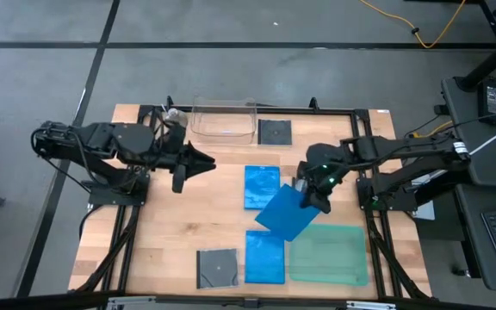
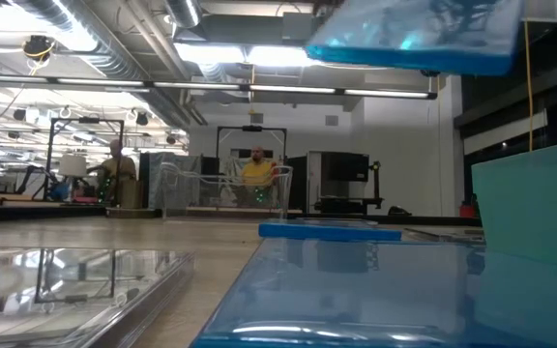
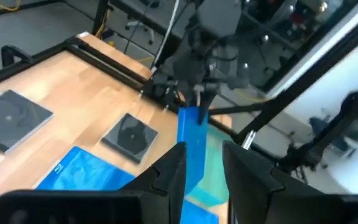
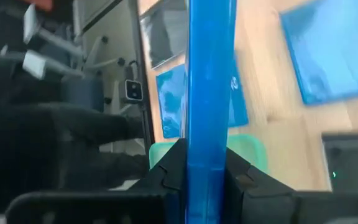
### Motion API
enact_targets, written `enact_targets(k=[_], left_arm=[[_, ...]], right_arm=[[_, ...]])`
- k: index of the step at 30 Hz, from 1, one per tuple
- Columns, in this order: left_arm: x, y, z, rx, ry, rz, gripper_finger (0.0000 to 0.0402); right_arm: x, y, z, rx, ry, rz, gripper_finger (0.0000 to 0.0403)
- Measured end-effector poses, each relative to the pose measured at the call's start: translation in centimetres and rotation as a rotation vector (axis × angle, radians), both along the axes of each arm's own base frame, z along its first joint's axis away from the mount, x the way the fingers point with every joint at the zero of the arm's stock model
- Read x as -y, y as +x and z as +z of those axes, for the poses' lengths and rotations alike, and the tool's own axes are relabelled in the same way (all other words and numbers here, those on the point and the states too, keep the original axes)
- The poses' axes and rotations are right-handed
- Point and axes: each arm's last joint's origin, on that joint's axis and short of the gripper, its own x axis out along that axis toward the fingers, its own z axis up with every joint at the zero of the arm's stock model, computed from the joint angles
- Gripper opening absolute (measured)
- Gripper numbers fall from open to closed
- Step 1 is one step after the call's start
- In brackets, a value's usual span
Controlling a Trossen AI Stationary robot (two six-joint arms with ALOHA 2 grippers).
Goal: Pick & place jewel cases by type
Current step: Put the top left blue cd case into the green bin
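The right gripper [image 1: 315, 191] has its fingers clamped on the edge of a bright blue jewel case [image 1: 286, 213] and is holding it up off the table, tilted at an angle over the middle, partly overlapping the green tray [image 1: 334, 255]. In the right wrist view that held blue case [image 4: 209, 93] is edge-on, a thin glossy strip pinched between the two dark fingers. Two more blue cases lie flat: one near the centre [image 1: 261, 185] and one at the front [image 1: 264, 257]. A dark grey square case [image 1: 217, 268] sits beside the front one, and another dark case [image 1: 274, 132] sits next to the clear tub [image 1: 223, 120] at the back. The left gripper [image 1: 203, 160] hovers left of centre, jaws a little apart, holding nothing.
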Motion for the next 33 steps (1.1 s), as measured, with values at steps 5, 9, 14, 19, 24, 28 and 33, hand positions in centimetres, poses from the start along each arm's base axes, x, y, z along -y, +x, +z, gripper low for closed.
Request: enact_targets(k=[5, 9, 14, 19, 24, 28, 33], left_arm=[[0.2, 0.3, -0.3, -0.027, 0.063, -0.072, 0.0097], [0.2, 0.2, -0.5, -0.051, 0.106, -0.09, 0.0097], [0.1, -0.2, -1.2, -0.128, 0.155, -0.106, 0.0097], [0.0, -0.5, -1.9, -0.21, 0.179, -0.115, 0.0097], [0.0, -0.9, -2.3, -0.256, 0.181, -0.132, 0.0097], [0.1, -0.9, -2.4, -0.267, 0.191, -0.167, 0.0097], [0.1, -1.0, -2.4, -0.274, 0.206, -0.18, 0.0097]], right_arm=[[-1.6, -2.5, 0.9, -0.097, 0.037, -0.138, 0.0054], [-2.9, -4.7, 2.0, -0.116, 0.068, -0.286, 0.0053], [-4.8, -7.4, 2.9, -0.101, 0.106, -0.481, 0.0053], [-6.9, -9.1, 2.6, -0.131, 0.114, -0.621, 0.0053], [-9.0, -10.3, 1.6, -0.199, 0.116, -0.702, 0.0053], [-10.8, -11.0, 0.6, -0.259, 0.102, -0.745, 0.0053], [-13.0, -11.1, -0.6, -0.307, 0.083, -0.757, 0.0053]])
